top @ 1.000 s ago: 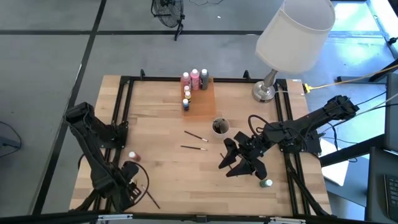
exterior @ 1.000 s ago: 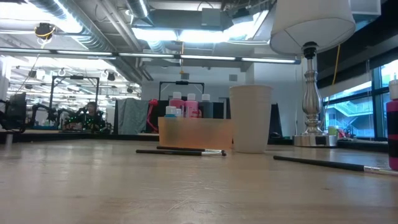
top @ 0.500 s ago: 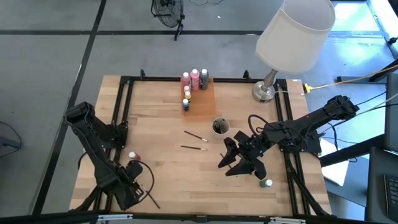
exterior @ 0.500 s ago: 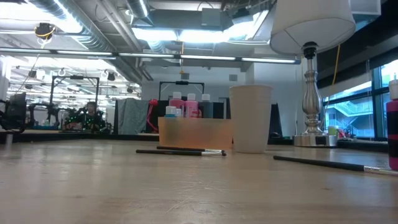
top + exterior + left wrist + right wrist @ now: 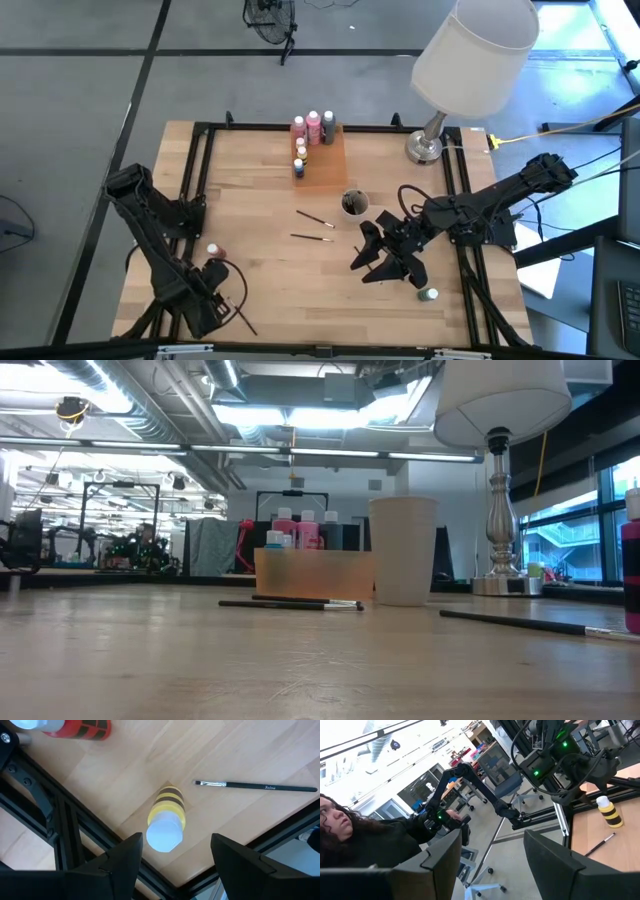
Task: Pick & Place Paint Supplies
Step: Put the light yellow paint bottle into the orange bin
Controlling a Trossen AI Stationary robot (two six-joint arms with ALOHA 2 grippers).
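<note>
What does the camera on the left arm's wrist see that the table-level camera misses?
Only the left wrist view shows the left tool, fingers open, above an upright yellow bottle with a white cap, a red bottle standing nearby, and one paintbrush near the table's black frame.

Only the low view shows the orange tray holding bottles, the pale cup, the lamp and three other brushes.

Both show the wooden tabletop.

arms: dark, jointed | left end effector [image 5: 172,857]: two black fingers | right arm [image 5: 500,205]: looped black cable
</note>
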